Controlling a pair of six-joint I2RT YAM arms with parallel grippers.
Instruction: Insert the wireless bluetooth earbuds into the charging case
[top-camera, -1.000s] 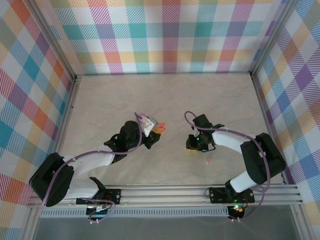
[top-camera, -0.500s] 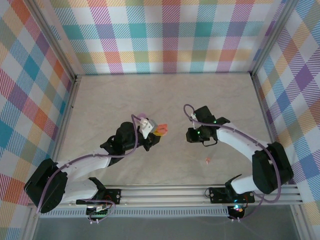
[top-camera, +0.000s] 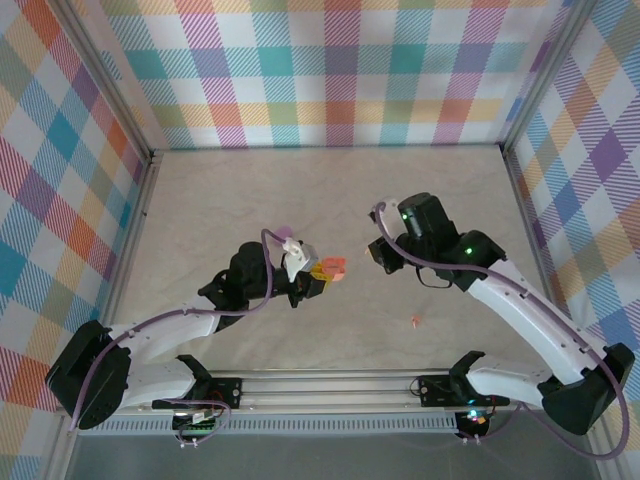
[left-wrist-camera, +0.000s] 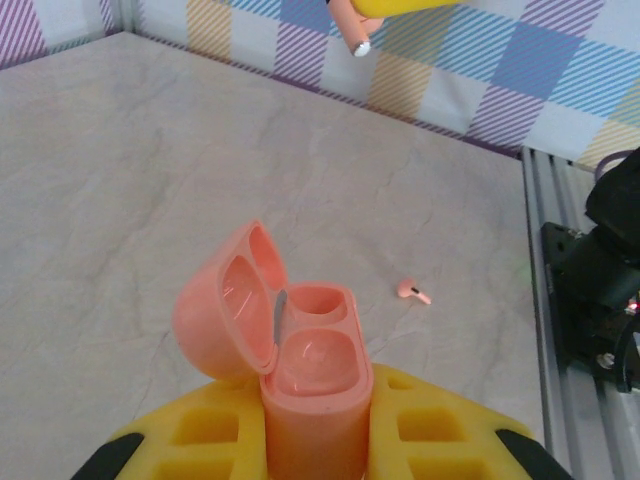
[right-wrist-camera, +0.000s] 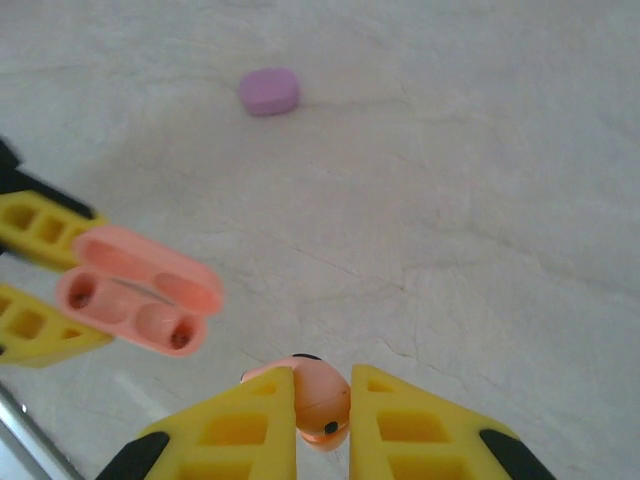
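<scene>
pale marbled table (top-camera: 300, 190), plaid walls (top-camera: 340, 70), left gripper (left-wrist-camera: 315, 415) clamping open salmon case (left-wrist-camera: 300, 345), right gripper (right-wrist-camera: 322, 380) pinching salmon earbud (right-wrist-camera: 322, 405)

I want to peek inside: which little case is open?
The orange case in the left gripper, with its lid flipped up; the purple case is shut.

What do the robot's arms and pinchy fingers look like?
The left arm and right arm are white tubes with chunky black joints and thin purple cables. The right arm shows small green lights. The left gripper and right gripper have yellow fingers with boxy cut-out holes.
</scene>
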